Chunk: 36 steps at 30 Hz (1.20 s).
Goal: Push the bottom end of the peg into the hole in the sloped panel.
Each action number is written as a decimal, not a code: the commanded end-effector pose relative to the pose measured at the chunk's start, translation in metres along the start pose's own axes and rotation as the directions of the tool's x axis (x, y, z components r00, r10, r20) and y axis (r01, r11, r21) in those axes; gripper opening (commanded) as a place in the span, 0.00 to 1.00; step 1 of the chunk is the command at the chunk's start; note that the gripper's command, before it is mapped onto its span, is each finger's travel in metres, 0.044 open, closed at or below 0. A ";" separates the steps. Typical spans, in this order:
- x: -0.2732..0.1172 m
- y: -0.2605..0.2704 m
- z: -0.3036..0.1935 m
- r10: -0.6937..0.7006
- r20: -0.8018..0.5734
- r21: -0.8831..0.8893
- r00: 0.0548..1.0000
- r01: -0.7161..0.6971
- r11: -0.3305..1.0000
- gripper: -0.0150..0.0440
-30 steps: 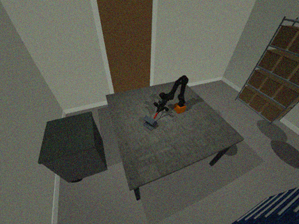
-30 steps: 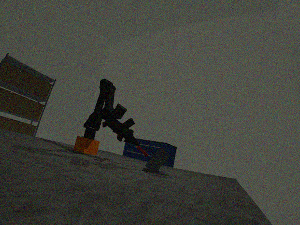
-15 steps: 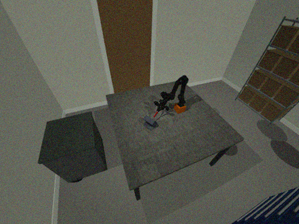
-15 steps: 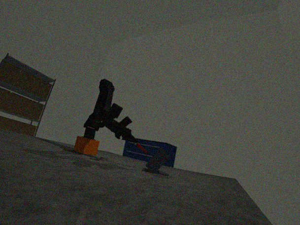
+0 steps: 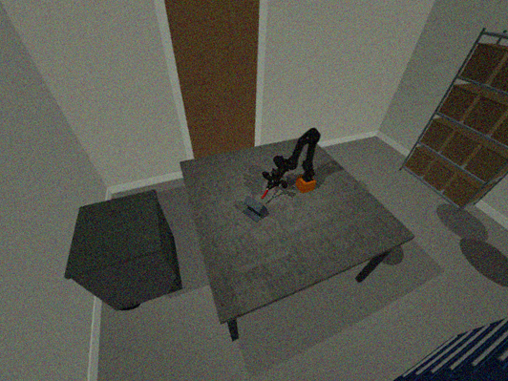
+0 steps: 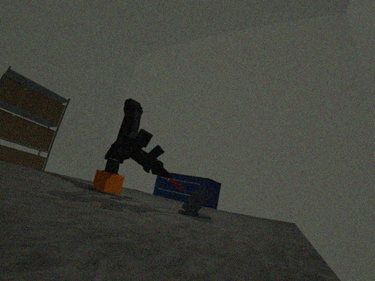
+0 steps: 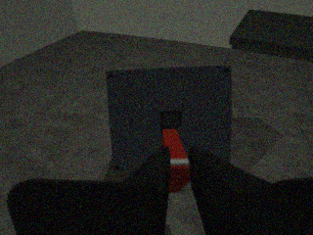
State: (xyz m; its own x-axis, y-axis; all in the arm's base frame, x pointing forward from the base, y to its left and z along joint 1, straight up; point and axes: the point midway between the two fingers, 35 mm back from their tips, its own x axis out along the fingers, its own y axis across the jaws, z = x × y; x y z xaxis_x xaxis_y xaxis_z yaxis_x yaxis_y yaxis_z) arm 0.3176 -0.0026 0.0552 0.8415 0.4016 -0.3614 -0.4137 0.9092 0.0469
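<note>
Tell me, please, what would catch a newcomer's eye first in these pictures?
The red peg stands out in the dim wrist view, clamped in the dark pincer, its far end at the hole in the grey sloped panel. The arm's orange base block on the table also catches the eye.

Directly ahead of your jaws, the sloped panel point(image 7: 168, 115) blocks the path; the peg point(image 7: 174, 147) they grip points at its hole point(image 7: 171, 118). Bare desk point(image 7: 54, 113) lies left and right of the panel. Far right stands a dark box point(image 7: 274, 31).
</note>
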 end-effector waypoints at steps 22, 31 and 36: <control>0.011 -0.002 0.010 -0.021 -0.039 -0.057 0.999 0.019 0.998 0.25; 0.022 -0.001 0.009 -0.023 -0.036 -0.058 0.999 0.020 0.998 0.25; 0.028 -0.001 0.008 -0.023 -0.036 -0.058 0.999 0.020 0.998 0.25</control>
State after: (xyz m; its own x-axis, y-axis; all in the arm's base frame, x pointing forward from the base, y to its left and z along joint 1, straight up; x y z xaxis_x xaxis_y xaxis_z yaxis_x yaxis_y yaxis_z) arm 0.3396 0.0074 0.0555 0.8376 0.3787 -0.3938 -0.4198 0.9074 -0.0202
